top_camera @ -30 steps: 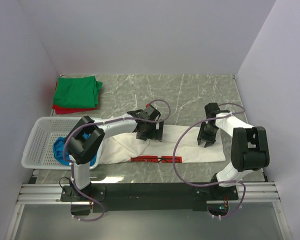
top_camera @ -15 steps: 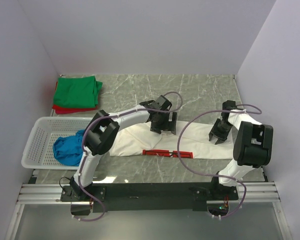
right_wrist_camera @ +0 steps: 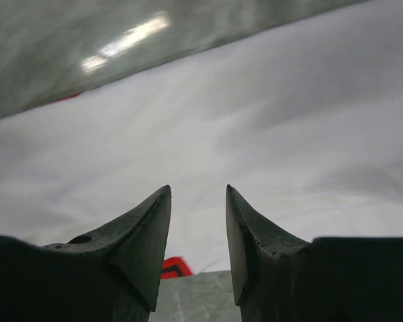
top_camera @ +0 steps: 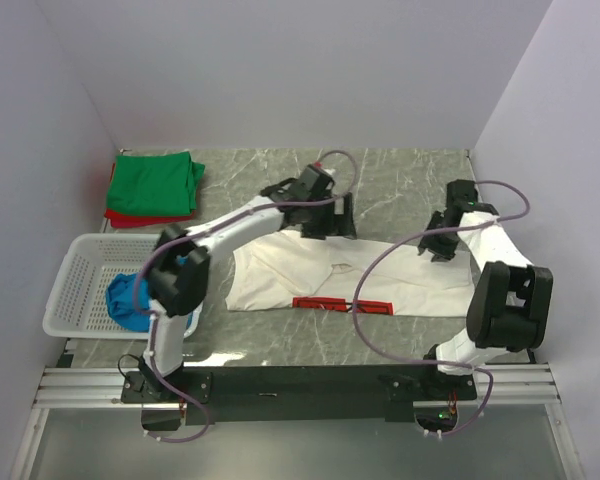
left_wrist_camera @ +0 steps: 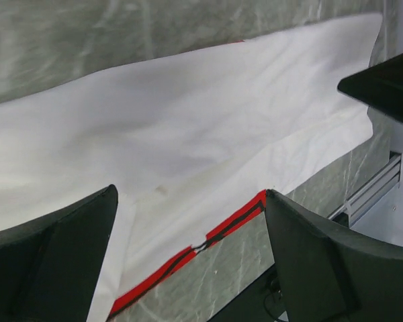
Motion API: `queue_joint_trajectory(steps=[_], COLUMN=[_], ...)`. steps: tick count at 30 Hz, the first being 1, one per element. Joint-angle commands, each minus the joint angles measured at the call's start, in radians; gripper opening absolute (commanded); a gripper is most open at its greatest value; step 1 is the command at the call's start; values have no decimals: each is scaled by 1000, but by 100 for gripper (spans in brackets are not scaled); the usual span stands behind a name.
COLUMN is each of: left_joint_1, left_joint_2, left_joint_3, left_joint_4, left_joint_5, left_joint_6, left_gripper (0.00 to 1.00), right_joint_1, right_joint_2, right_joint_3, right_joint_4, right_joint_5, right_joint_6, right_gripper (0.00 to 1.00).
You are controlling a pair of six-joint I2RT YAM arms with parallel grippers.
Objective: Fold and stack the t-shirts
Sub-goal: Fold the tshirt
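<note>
- White t-shirt: lies flat mid-table as a long left-to-right band, its red print along the near edge.
- Left gripper: over the band's far edge, fingers spread wide, nothing between them.
- Right gripper: over the far right end, fingers a little apart, no cloth pinched.
- Risk: a grab taking only the top layer would pull the fold open; uneven lifts by the two arms would skew the band.
- Risk: the right arm's purple cable crosses the shirt and could drag it.
- Green t-shirt: folded on the red t-shirt at far left, well apart; the likely stack.
- Blue t-shirt: crumpled in the white basket, near left.
- Obstruction: the left arm's elbow sits over the basket.
</note>
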Motion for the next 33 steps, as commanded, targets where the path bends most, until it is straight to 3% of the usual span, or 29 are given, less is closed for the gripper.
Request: queue_joint_trajectory(steps=[1, 5, 14, 21, 26, 33], left_joint_1=[75, 150, 258, 287, 307, 336], left_joint_2=[-240, -413, -598, -653, -670, -711], left_joint_3=[-133, -426, -722, -773, -793, -808], left_joint_4=[24, 48, 71, 45, 25, 21], left_joint_5=[-94, -147, -133, -139, -138, -121], left_joint_6=[-49, -77, -126, -150, -156, -176], left_gripper=[97, 97, 98, 98, 98, 98], right_joint_1=[153, 351, 727, 922, 970, 1007], right_joint_2=[-67, -77, 36, 166, 267, 291], right_joint_3=[38, 9, 101, 214, 297, 231], right_joint_4=[-24, 5, 52, 122, 96, 140], right_joint_5=[-21, -93, -193, -220, -165, -142], right_joint_6=[7, 70, 111, 65, -1, -57], right_gripper=[46, 46, 45, 45, 45, 46])
